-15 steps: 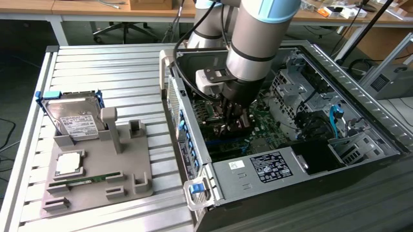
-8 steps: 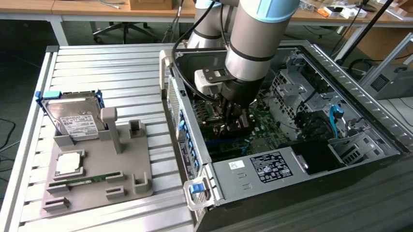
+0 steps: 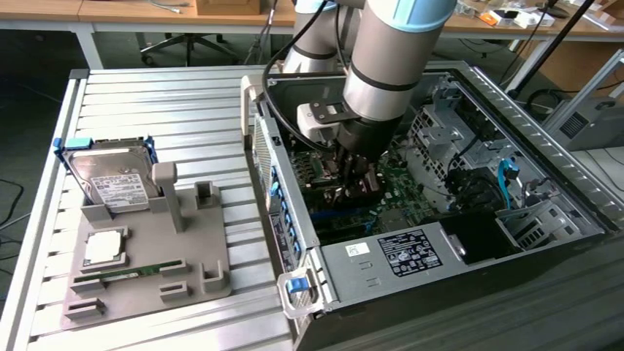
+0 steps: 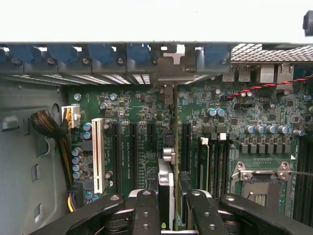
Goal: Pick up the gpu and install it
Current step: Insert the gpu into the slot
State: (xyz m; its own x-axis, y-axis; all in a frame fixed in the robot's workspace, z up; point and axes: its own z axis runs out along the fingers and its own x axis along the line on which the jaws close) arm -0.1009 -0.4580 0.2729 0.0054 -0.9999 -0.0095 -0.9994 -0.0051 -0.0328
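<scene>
Gripper (image 4: 168,203) pinching the gpu (image 4: 165,183) on edge, green board (image 4: 142,137) just below, open computer case (image 3: 390,274) around, slatted table (image 3: 156,110) underneath

gpu (image 4: 166,183): thin flat card, dark faces, standing on edge, seen edge-on in wrist view. Sitting upright between gripper (image 4: 168,208) fingers, inside open case over green board. Lower edge lining up along black slot among parallel slots; whether fully seated, cannot tell. Far end pointing toward rear wall of case. In exterior view gpu (image 3: 363,191) showing as dark slab under arm, mostly hidden.
</scene>
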